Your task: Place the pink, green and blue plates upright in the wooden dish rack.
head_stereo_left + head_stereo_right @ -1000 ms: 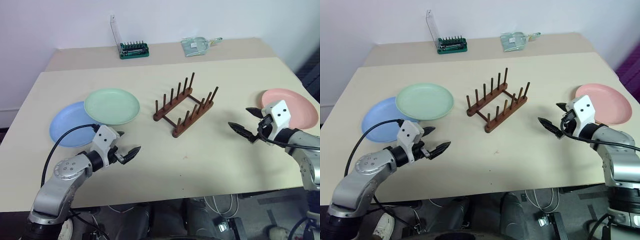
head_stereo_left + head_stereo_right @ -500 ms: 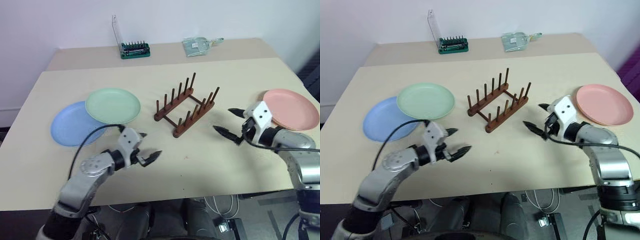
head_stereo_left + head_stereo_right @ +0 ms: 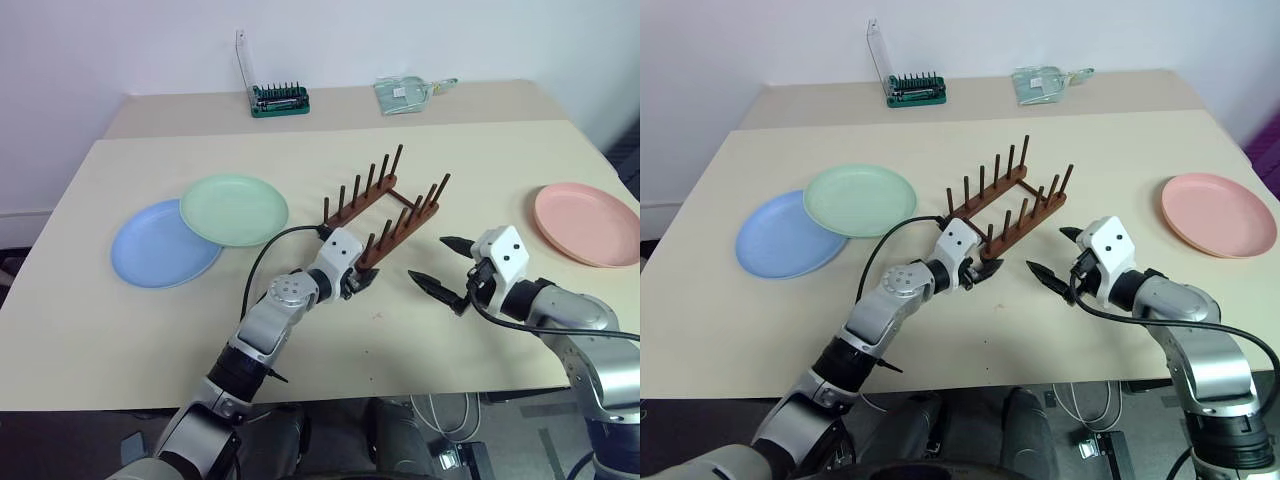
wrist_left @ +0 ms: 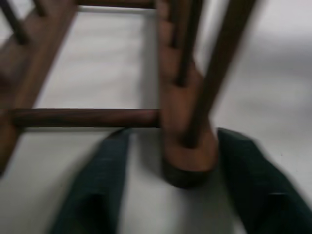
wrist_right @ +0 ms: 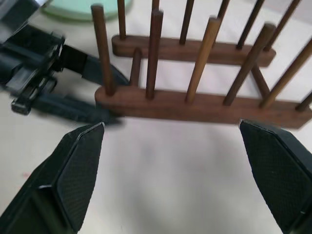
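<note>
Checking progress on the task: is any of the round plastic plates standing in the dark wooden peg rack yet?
No, the dark wooden peg rack holds nothing, and all three plates lie flat on the table.

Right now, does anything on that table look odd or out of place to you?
One thing: the wooden dish rack sits askew, at a slant to the table's edges, and holds no plates. The left gripper straddles the near end of one rail. The pink, green and blue plates lie flat; nothing looks spilled or broken.

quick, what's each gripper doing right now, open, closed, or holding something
Left gripper: fingers either side of the near end of one rail of the wooden dish rack; whether it grips cannot be told.
Right gripper: open, holding nothing, beside the rack.
</note>
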